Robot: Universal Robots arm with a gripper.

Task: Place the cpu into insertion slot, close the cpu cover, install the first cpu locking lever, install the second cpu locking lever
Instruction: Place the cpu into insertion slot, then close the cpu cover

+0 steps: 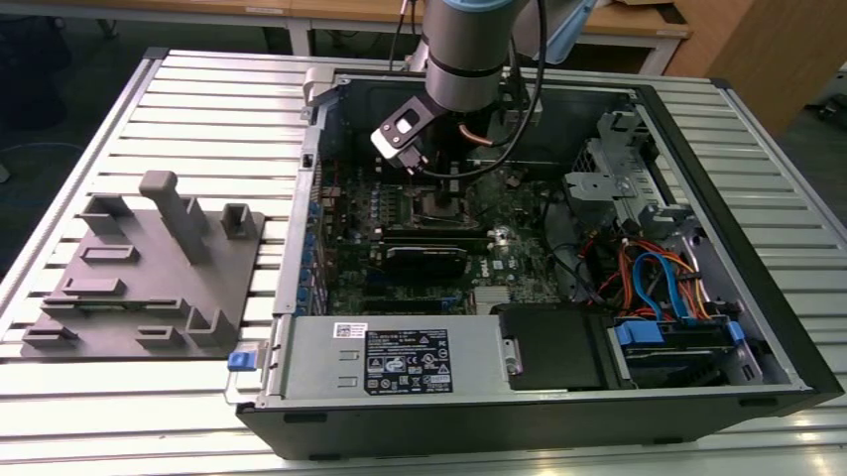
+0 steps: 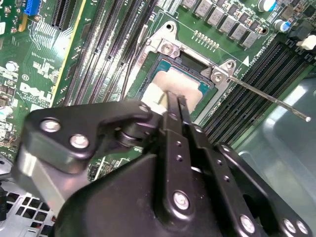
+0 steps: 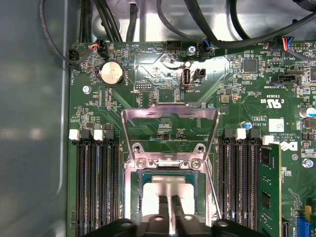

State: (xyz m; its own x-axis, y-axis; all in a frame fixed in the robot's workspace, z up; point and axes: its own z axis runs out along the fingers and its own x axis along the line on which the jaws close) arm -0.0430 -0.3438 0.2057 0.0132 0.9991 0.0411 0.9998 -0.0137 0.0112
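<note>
First wrist view: cpu [image 3: 168,183] sits in insertion slot [image 3: 134,192], cpu cover [image 3: 169,112] flipped up. Gripper [image 3: 169,198] clenched, holding nothing, tips right over cpu. Second wrist view: locking lever [image 2: 269,98] sticks out, unlatched.

We note bright, even light on ribbed white metal table [image 1: 159,109]; open black computer case [image 1: 530,431] interior dimmer, shadowed. Glare whitens dull silver-grey square cpu [image 3: 168,187] in both wrist views.

Closed hand [image 2: 174,98] just abv cpu [image 2: 185,85] in insertion slot [image 2: 164,47]
</note>
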